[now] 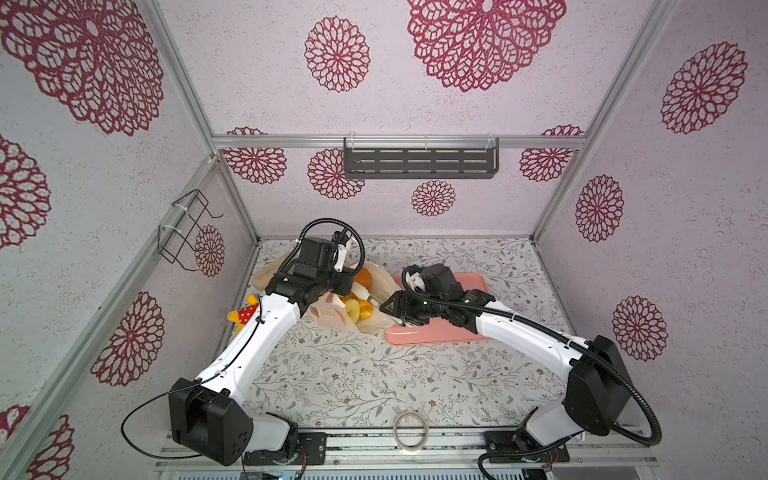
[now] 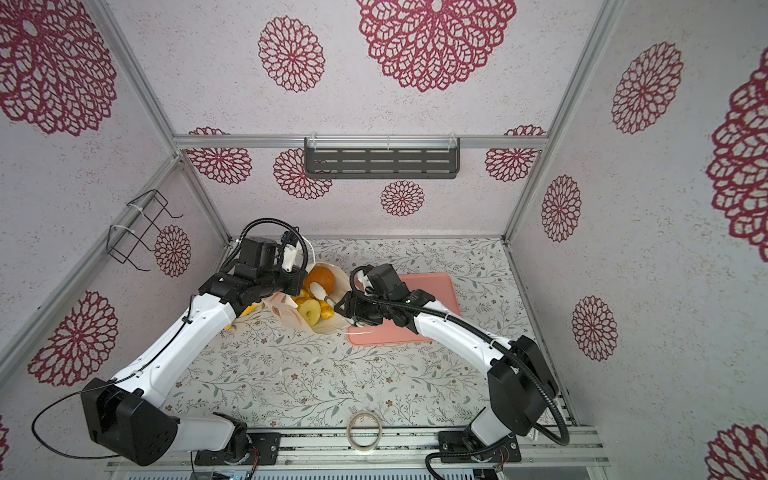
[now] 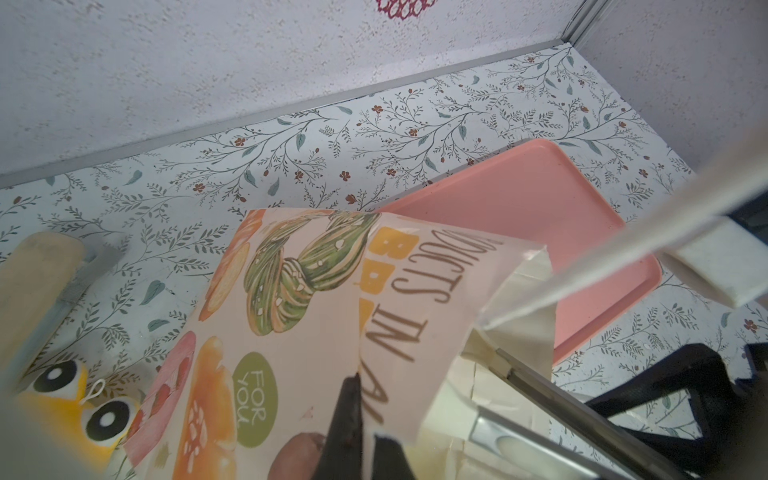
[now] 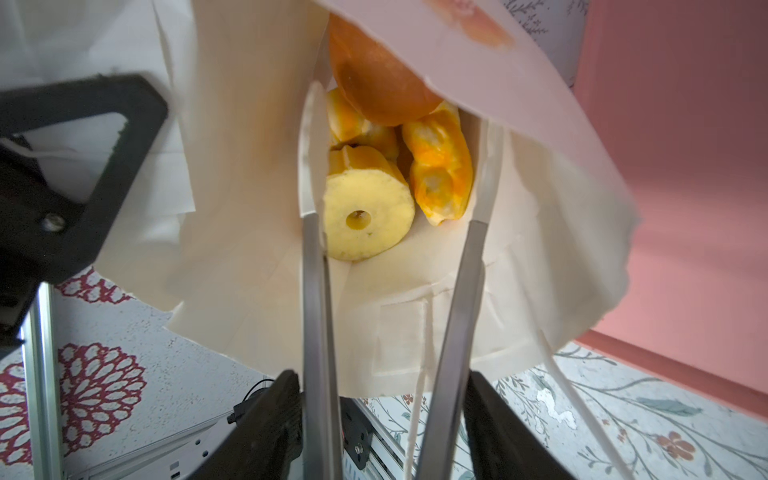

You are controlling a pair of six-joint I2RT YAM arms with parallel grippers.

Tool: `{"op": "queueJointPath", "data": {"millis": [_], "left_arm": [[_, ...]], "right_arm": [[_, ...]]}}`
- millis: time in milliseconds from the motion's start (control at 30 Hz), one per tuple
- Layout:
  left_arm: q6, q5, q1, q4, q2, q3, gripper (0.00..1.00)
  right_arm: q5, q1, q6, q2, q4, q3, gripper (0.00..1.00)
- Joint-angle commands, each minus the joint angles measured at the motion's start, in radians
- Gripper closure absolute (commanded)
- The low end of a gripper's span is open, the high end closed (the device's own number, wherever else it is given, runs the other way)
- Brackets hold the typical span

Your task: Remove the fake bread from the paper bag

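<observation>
Pinches cream printed paper bag in closed left gripper; holds right gripper spread wide inside bag mouth, glossy golden-yellow toy breads between fingers.

Lettering on the paper bag, left wrist view only

On the bag's printed face I read "FOR YOU" in pale letters on a green disc among the bread drawings. Beside it runs a line of thin brown capitals, of which I make out "DUCTS IN A"; its start is cut off at the bag's edge and its end is hidden behind a dark finger. Along that line stand chunky orange block letters, seemingly "B" and "A", the rest lost at the fold. In both top views the bag's lettering is too small for me to read, and I find nothing legible elsewhere.
</observation>
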State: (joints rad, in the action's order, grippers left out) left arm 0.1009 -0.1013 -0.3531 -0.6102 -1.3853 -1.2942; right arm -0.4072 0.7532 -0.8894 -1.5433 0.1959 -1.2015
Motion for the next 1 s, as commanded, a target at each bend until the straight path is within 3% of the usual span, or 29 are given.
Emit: {"op": "queueJointPath", "data": {"millis": [0,267,500,667,967], "left_arm": [[-0.001,-0.035,-0.008,0.058,0.023,0.004,1.0],[-0.001,-0.035,-0.008,0.058,0.028,0.012,1.0],[0.01,-0.038,-0.008,0.063,0.04,0.021,1.0],[0.02,-0.035,-0.008,0.072,0.05,0.042,1.0],[0.035,-0.038,-0.009,0.075,0.049,0.049,1.0]], "right_arm": [[0.004,-0.009,-0.028,-0.014,-0.084,-0.039,0.33],[-0.012,-0.013,-0.037,-0.076,-0.095,-0.072,0.3],[0.031,0.013,0.066,-0.027,0.04,-0.056,0.18],[0.087,0.063,0.142,0.052,0.059,0.049,0.05],[0.119,0.13,0.252,0.079,0.036,0.141,0.13]]}}
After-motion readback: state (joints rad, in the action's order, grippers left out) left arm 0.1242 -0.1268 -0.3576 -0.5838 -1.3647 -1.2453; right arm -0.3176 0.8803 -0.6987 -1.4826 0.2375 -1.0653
